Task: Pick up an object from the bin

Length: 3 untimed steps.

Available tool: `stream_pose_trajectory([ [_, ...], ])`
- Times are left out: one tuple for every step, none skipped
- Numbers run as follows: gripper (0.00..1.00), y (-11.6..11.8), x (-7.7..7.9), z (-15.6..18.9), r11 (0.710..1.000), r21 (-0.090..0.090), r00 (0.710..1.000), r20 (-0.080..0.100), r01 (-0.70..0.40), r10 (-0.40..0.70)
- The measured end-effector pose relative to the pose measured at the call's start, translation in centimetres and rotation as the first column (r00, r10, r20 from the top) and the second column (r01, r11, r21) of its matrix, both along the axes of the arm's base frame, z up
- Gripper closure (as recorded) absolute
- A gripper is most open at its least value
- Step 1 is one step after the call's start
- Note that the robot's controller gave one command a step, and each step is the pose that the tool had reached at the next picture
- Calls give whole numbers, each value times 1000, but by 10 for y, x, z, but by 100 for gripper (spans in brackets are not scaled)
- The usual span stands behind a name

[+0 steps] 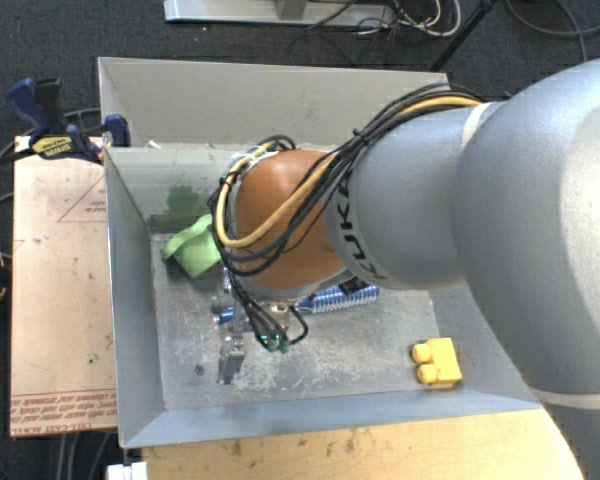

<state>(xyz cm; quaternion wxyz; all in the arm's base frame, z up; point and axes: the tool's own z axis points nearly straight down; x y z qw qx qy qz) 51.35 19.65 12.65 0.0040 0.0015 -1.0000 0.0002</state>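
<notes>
The claw (230,356) hangs low in the grey bin (132,298), just beside the green lump (195,248) on its camera side. How wide it stands cannot be told, and nothing shows in its grip. A blue ridged piece (345,295) and a yellow block (436,361) lie farther from the lump, untouched. The pick looks yet to be made.

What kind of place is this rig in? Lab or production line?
Probably a robotics lab test cell, not a line: a KUKA arm reaching into a grey metal bin holding a yellow block and green lump, set on dark carpet with cables trailing across it.
</notes>
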Motion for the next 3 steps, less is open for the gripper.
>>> stream_pose_trajectory([
  [0,-100,53,-52,987,5,987,14,-161,161],
  [0,-115,51,-26,971,1,970,12,-241,241],
  [0,-166,62,-22,879,-2,879,11,-477,477],
])
